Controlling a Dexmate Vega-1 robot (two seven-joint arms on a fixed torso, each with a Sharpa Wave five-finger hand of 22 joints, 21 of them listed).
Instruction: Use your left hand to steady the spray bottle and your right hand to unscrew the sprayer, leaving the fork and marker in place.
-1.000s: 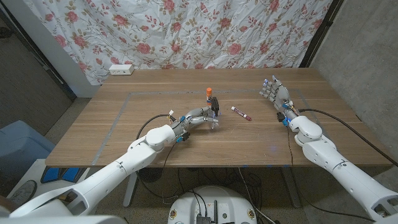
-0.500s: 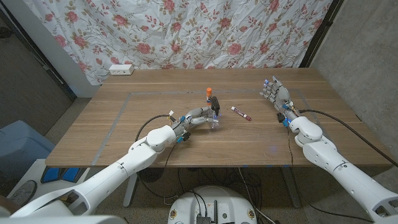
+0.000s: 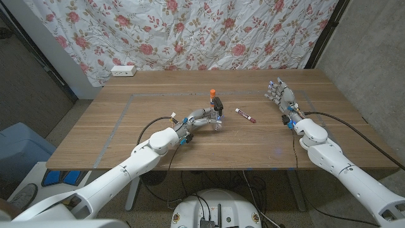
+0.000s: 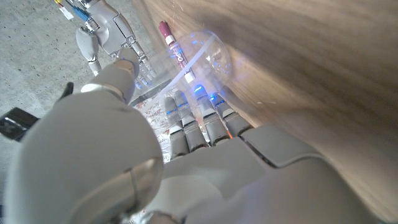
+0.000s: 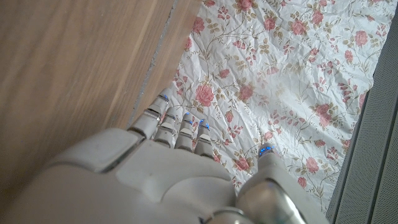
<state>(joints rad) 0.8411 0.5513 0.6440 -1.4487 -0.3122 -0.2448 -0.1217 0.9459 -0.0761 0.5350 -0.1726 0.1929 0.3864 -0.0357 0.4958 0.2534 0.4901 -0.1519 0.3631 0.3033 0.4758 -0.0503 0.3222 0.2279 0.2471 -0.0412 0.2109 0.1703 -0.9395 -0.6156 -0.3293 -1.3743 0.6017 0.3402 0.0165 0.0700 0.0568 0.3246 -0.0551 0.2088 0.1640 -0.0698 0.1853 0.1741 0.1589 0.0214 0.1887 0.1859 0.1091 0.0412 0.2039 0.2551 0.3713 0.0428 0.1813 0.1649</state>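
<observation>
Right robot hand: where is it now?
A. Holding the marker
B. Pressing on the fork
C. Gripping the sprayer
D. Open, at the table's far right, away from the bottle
D: in the head view the right robot hand is open with fingers apart, well clear of the spray bottle that the left robot hand steadies; the marker lies untouched.

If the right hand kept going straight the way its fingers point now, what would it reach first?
The right hand points toward the table's far edge, away from the spray bottle and marker. The way looks free across bare wood; past the edge hangs the flowered curtain, though depth is unclear.
</observation>
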